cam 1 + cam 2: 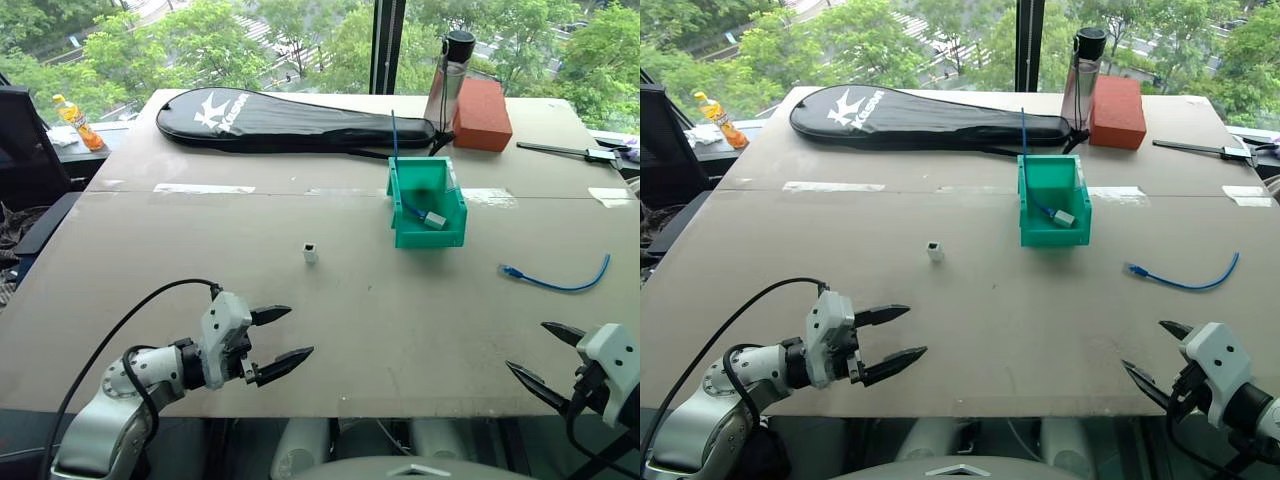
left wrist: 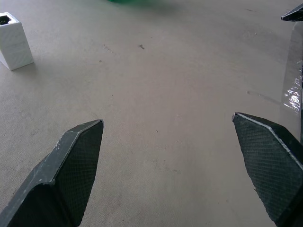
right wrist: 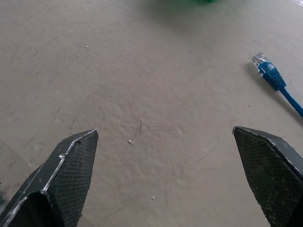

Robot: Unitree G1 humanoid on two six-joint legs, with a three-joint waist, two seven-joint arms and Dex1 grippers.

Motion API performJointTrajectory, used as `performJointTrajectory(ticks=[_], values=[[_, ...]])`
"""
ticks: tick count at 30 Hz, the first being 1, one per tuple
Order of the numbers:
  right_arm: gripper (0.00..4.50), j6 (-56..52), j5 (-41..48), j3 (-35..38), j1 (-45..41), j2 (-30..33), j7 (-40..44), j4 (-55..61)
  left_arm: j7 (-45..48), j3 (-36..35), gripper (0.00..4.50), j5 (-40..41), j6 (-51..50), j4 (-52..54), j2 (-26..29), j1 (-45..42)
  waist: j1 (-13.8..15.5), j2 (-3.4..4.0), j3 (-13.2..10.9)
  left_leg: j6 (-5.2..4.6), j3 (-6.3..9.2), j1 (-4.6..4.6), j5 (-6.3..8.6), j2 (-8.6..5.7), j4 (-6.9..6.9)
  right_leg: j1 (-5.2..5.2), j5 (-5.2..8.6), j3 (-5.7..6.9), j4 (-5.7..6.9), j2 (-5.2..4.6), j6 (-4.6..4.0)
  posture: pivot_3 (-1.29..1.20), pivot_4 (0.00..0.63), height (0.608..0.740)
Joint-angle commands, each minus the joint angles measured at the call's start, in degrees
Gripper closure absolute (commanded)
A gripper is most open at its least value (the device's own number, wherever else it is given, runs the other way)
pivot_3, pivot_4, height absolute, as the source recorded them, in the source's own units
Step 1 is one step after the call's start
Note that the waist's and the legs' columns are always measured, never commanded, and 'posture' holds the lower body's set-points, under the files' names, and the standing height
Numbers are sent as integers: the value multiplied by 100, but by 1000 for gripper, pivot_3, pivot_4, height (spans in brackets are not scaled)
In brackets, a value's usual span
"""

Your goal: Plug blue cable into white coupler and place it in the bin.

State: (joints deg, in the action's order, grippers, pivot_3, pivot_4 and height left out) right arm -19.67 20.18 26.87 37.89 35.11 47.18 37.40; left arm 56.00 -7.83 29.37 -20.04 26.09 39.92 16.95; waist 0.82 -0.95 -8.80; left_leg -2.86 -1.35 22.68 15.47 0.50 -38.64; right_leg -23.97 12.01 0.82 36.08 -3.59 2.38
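The left pincer point(image 1: 278, 340) is held spread wide and empty above the near edge of the table point(image 1: 330, 320), and the right pincer point(image 1: 540, 358) is likewise spread wide and empty at the near right edge. Nothing is touched by either one.

The coupler point(image 1: 310, 252) is seen standing alone on the open table, well ahead of the left pincer and well apart from the bin point(image 1: 427, 203), its socket turned upward in the left wrist view. The cable point(image 1: 556, 278) is laid in a shallow curve on the right side of the table, ahead of the right pincer, with one clear plug point(image 3: 260, 60) facing toward the middle. Cable and coupler are kept well apart from each other, so no plugging has been done.

The bin is placed further back, just in front of a black racket case point(image 1: 290, 118). Inside it a second blue cord with a small pale block point(image 1: 434, 220) at its end is seen already, which suggests an earlier pair has been dropped there; whether the two are truly joined cannot be told.

For the loose pair, the whole task is judged to remain: the cable is to be picked up, the coupler is to be picked up, the plug is to be pushed into the socket, and the joined piece is to be carried to the bin. The start is judged to be at hand, with each pincer nearest its own piece.
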Motion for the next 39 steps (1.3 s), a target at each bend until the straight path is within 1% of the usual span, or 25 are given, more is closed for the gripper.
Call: performJointTrajectory(ticks=[1,3,5,6,9,10,11,13,14,15,17,20,22,27,35,38,39], values=[[0,167,-20,90,-101,-11,-80,-4,101,13,43,63,132,51,21,-160,1,0,0,0,0,0,0,0,0,0,0,0,0,0,0,0,150,740],[0,-65,-75,94,-407,152,-263,10,119,160,43,-58,263,-21,-31,-388,2,-1,0,-1,0,2,0,0,4,0,0,3,-7,1,0,0,150,740],[0,-638,-353,72,-664,448,-566,140,178,193,43,-18,347,-27,-72,-497,-6,2,0,-1,-3,1,-1,-2,4,1,-1,1,-8,1,0,0,150,740],[0,-891,-337,62,-842,582,-631,168,217,194,43,71,315,3,-74,-549,-9,0,0,-2,-9,-1,-1,-3,3,1,-2,0,-8,0,0,0,150,740],[0,-1499,127,13,-1362,1163,-253,61,382,258,43,231,220,176,-2,-710,-1,1,-1,-2,-8,-1,-1,-2,5,0,-5,1,-8,2,-6,0,150,740],[0,-1829,202,-88,-1657,1528,-106,-102,473,325,43,237,219,279,55,-793,-5,3,-3,-2,-8,-1,-1,-3,8,0,-12,2,-9,3,-17,0,150,740],[0,-2077,214,-208,-1936,1857,5,-276,558,381,43,243,233,363,101,-870,-8,4,-7,-2,-8,-1,-1,-3,9,0,-13,2,-9,5,-20,0,150,740],[0,-2224,205,-514,-2477,2367,244,-659,601,461,43,287,235,479,128,-1014,-2,2,-7,-3,-11,-2,-2,-4,8,-1,-13,11,-10,8,-19,0,150,740],[0,-2402,219,-830,-2977,2605,364,-996,628,519,43,256,258,522,140,-1091,-1,0,-7,-3,-10,-2,-2,-5,8,1,-11,17,-11,11,-16,0,150,740],[0,-2549,234,-1073,-3357,2769,452,-1249,643,560,43,232,266,550,150,-1148,-2,3,-9,-3,-9,-4,-2,-6,7,6,-11,19,-12,19,-17,0,150,740],[0,-2584,-4,-1748,-4246,2979,595,-1879,613,636,43,257,208,587,138,-1297,-4,0,-10,-3,-9,-2,-2,-6,9,3,-12,16,-16,38,-18,0,150,740],[804,-2318,-494,-2715,-5416,2972,875,-2826,550,715,0,316,95,630,115,-1506,-11,-1,-13,-4,-9,6,-2,-6,12,-3,-16,12,-20,46,-25,0,150,740],[1736,-2175,-671,-3134,-5851,2910,1107,-3239,486,718,0,386,-13,660,99,-1575,-3,1,-15,-4,-9,7,-2,-6,13,-4,-17,11,-20,48,-26,0,150,740],[1736,-1900,-1064,-3780,-6516,2730,1451,-3962,405,700,0,401,-64,791,127,-1506,-4,3,-16,-6,-8,13,-1,-7,14,-3,-17,8,-24,47,-23,0,150,740],[1736,-1764,-1521,-4312,-6996,2550,1883,-4600,416,675,0,439,-58,843,189,-1475,-7,6,-17,-8,-12,6,1,-7,13,-2,-17,6,-21,47,-24,0,150,740],[2488,-1642,-1683,-4389,-7024,2411,1870,-4839,439,698,0,430,-32,801,189,-1506,-7,6,-17,-7,-12,4,0,-7,12,-2,-18,6,-18,48,-24,0,150,740],[2938,-1630,-1707,-4381,-7036,2372,1868,-4893,441,705,0,426,-29,791,187,-1514,-8,6,-17,-8,-11,4,0,-7,12,-1,-18,7,-18,49,-25,0,150,740]])
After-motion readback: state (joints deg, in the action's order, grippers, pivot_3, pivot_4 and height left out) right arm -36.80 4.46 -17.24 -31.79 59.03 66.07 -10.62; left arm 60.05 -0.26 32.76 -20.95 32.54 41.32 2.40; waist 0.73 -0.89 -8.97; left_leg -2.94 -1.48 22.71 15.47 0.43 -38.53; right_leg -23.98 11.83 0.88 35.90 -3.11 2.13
